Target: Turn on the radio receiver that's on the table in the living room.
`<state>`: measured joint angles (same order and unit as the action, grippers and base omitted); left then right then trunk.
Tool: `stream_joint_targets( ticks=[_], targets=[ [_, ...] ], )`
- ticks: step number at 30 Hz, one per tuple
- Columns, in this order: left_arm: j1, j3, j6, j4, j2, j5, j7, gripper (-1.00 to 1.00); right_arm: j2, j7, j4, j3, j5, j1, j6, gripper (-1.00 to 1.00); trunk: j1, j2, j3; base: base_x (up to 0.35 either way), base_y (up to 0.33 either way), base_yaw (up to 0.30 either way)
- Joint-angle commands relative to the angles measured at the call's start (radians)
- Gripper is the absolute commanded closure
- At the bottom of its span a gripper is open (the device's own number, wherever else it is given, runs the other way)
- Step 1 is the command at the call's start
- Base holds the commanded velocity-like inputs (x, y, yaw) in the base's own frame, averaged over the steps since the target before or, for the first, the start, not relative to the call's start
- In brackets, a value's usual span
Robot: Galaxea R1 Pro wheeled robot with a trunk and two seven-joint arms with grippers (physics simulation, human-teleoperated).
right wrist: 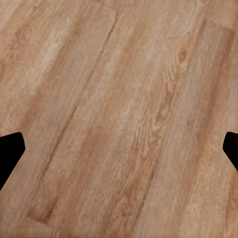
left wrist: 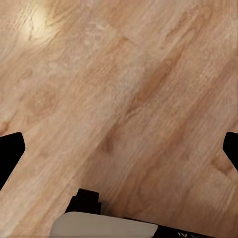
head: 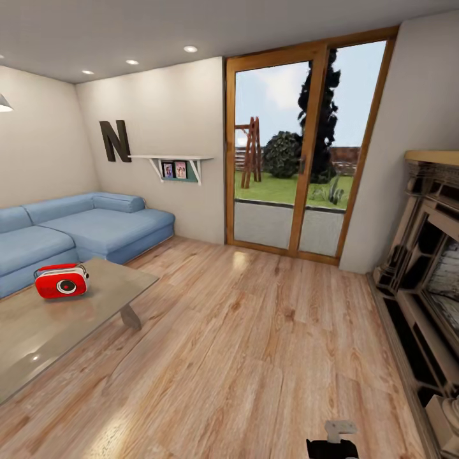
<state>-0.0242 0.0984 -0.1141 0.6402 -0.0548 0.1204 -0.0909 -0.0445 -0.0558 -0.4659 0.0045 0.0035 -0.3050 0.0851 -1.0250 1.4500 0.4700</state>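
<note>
1. Radio (head: 61, 281) sits on the table (head: 38, 331) at the far left of the head view, its dark dial facing out over the tabletop and its long axis running side to side, parallel to the sofa (head: 76, 229) behind it.

2. Wood floor (head: 255, 357) separates the robot from the table; the radio lies forward and well to the left of where the arms hang.

3. Left gripper (left wrist: 119, 153) points down at bare planks in its wrist view, its two dark fingertips (left wrist: 10, 156) at opposite edges of the picture, spread wide with nothing between them.

4. Right gripper (right wrist: 119, 153) also hangs over bare floor, fingertips (right wrist: 10, 153) likewise far apart and empty.

5. Part of an arm (head: 335, 440) shows at the bottom of the head view, right of centre, well apart from the table.

6. Judged from this layout, the left arm is the nearer one to the radio, but neither is within reach; the base would need to turn left and close on the table first.

7. Glass doors (head: 299, 146) to a garden and a fireplace (head: 427, 255) at right frame the living room; the task appears to be at the approach stage.
</note>
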Motion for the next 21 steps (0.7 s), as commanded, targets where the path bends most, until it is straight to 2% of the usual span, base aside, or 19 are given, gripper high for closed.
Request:
stream_joint_targets(
  ticks=[1,9,21],
  targets=[
    [0.0,-0.001,0.004,-0.007,0.002,-0.001,0.0,-1.0,0.0,0.0,0.0,0.0,0.001,0.0,0.0,-1.0,0.0,0.0,0.0,0.032,0.0,0.0],
    [0.0,-0.001,0.017,-0.037,0.022,-0.003,-0.002,-1.0,0.001,0.001,0.002,-0.001,0.005,0.0,-0.002,-1.0,0.0,0.0,0.0,0.247,0.0,0.0],
    [0.0,0.0,0.014,-0.039,0.029,-0.001,-0.004,-1.0,0.002,0.001,0.003,-0.001,0.006,0.0,-0.002,-1.0,0.0,0.0,0.0,0.319,-0.086,0.0]
  ],
)
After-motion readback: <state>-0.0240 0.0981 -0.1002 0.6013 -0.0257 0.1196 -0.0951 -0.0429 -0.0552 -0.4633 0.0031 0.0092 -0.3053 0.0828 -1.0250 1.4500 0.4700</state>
